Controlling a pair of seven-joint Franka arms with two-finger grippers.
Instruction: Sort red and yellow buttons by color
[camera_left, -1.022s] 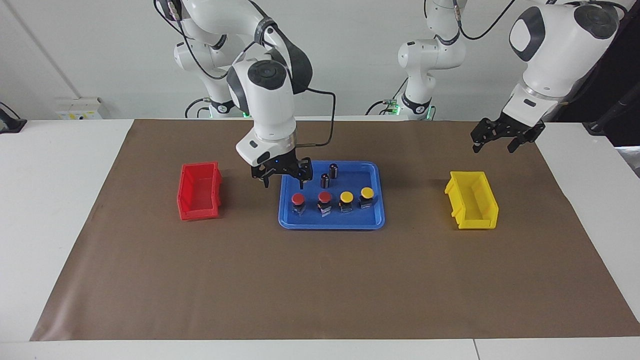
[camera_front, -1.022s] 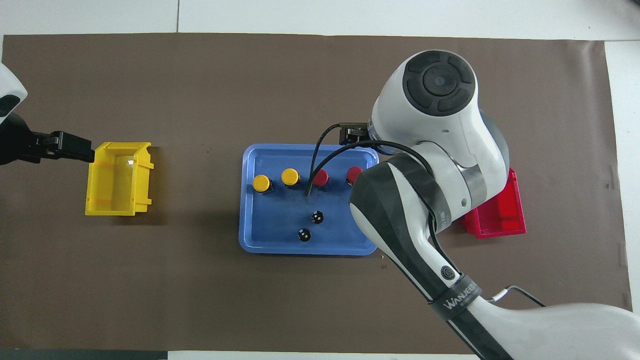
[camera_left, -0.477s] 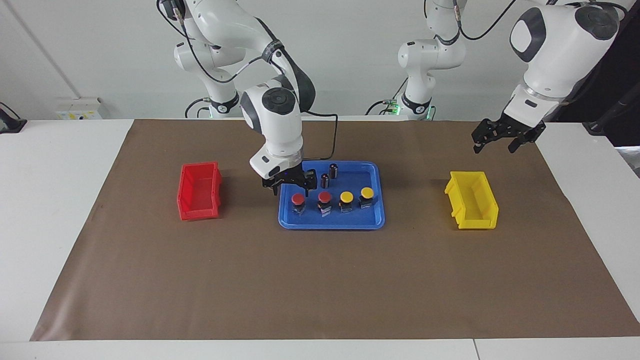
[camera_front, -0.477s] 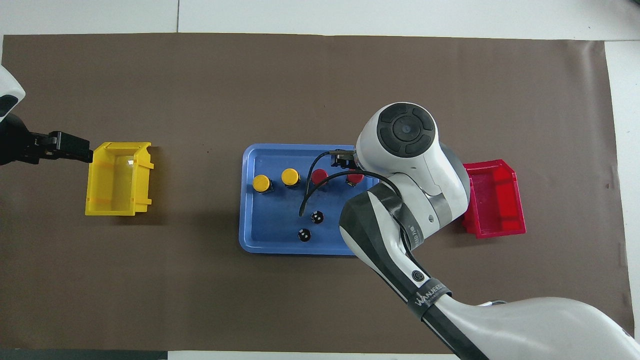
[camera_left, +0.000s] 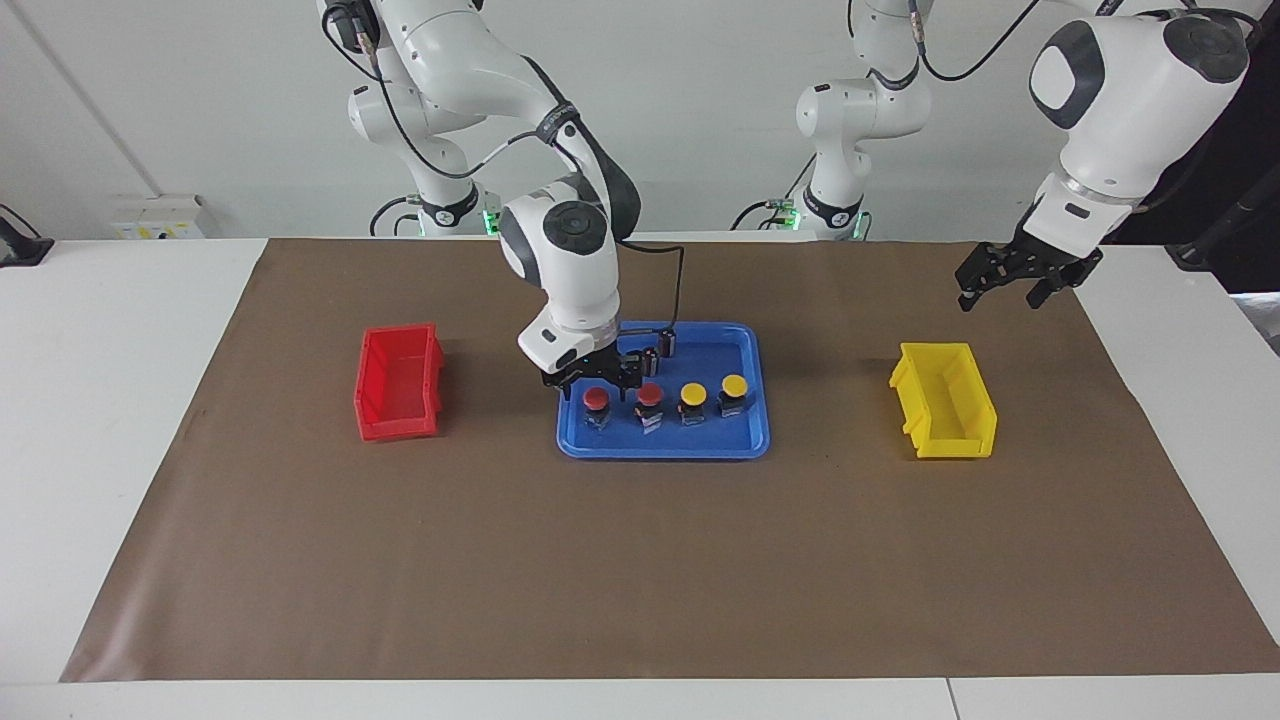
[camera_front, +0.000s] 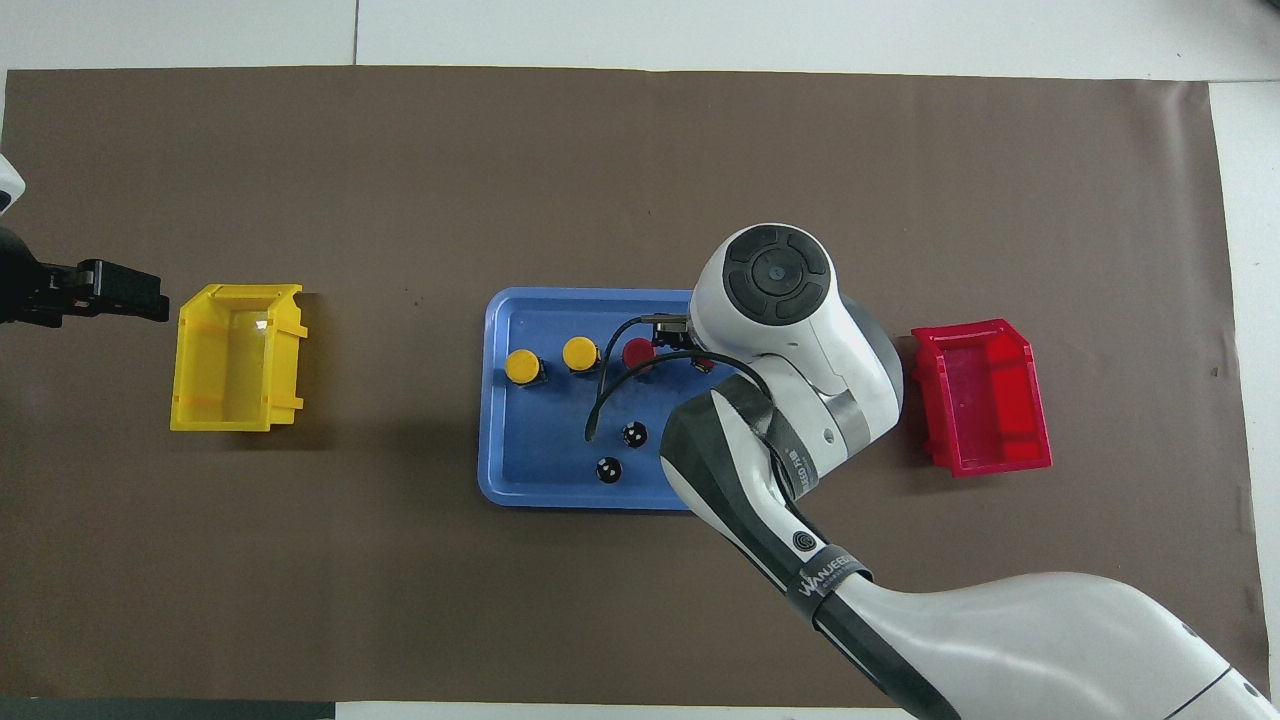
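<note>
Two red buttons (camera_left: 596, 399) (camera_left: 649, 395) and two yellow buttons (camera_left: 691, 394) (camera_left: 734, 385) stand in a row in the blue tray (camera_left: 745, 442). My right gripper (camera_left: 597, 380) is open, low over the red button at the tray's end nearest the red bin, its fingers spread just above the cap. In the overhead view that button (camera_front: 703, 362) is mostly hidden under the arm. The other red button (camera_front: 638, 353) and the yellow buttons (camera_front: 580, 353) (camera_front: 523, 366) show. My left gripper (camera_left: 1003, 287) is open and empty, up in the air beside the yellow bin.
A red bin (camera_left: 398, 385) stands beside the tray toward the right arm's end. A yellow bin (camera_left: 945, 400) stands toward the left arm's end. Two dark cylinders (camera_front: 633, 434) (camera_front: 607, 469) stand in the tray, nearer to the robots than the buttons.
My right gripper has come down and moved over the end red button. My left gripper has drifted slightly away from the yellow bin toward the table's end.
</note>
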